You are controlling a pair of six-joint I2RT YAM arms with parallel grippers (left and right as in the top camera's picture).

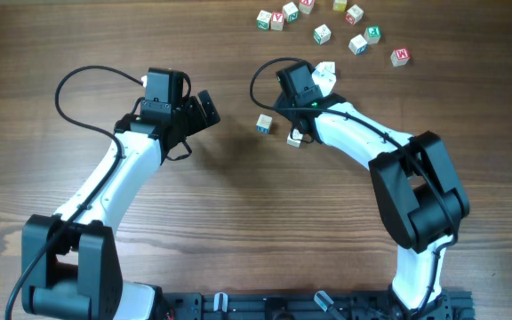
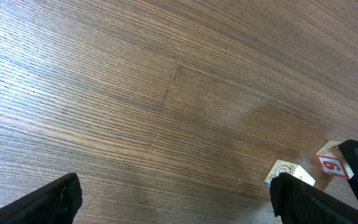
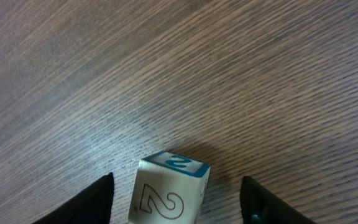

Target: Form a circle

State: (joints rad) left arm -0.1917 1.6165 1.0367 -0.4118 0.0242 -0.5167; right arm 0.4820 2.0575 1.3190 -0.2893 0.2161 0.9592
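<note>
I see a brown wood-grain desk with my white-and-black left arm and right arm reaching in from the near edge. My left hand hangs wide apart, holding nothing. My right hand is spread either side of a small white wooden cube bearing a blue 2, a gap on each side. The tight clump of four small white wooden letter cubes sits at the far edge, touching, left of a looser scatter of similar cubes.
</note>
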